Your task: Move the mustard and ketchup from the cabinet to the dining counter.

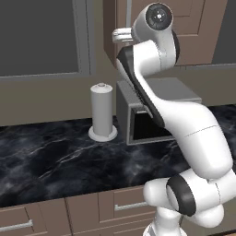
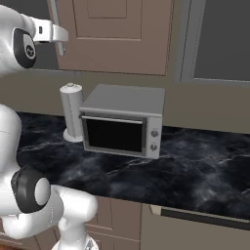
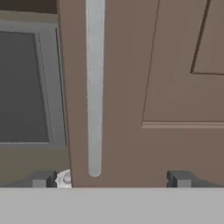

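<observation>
black marble worktop [image 2: 195, 161] with white veins runs under a row of brown wall units, and everything on it sits pushed back toward the wall, which leaves the front strip free for an arm to reach over. from the microwave [image 2: 122, 122] at the centre of the right base view, the paper towel roll [image 2: 72, 110] stands upright just beside it at nine o'clock, on its own round base.

the cabinet [image 3: 166, 87] is shut, its panelled door flat to the hand camera, so the mustard and ketchup are presumably behind it, hidden from every view; nothing has reached the dining counter. the long grey bar handle [image 3: 95, 87] hangs vertically, its lower end at about six o'clock in the hand view, between the two dark fingertips [image 3: 41, 179]. the gripper [image 3: 109, 180] is raised to the door with its jaws spread wide apart, nothing between them but the handle's line. that placement reads as lining up to close on the bar and pull the door open, the first step.

counted: one microwave, one paper towel roll, one bar handle in the hand view, two fingertips, one arm [image 1: 184, 133]; no bottles visible.
</observation>
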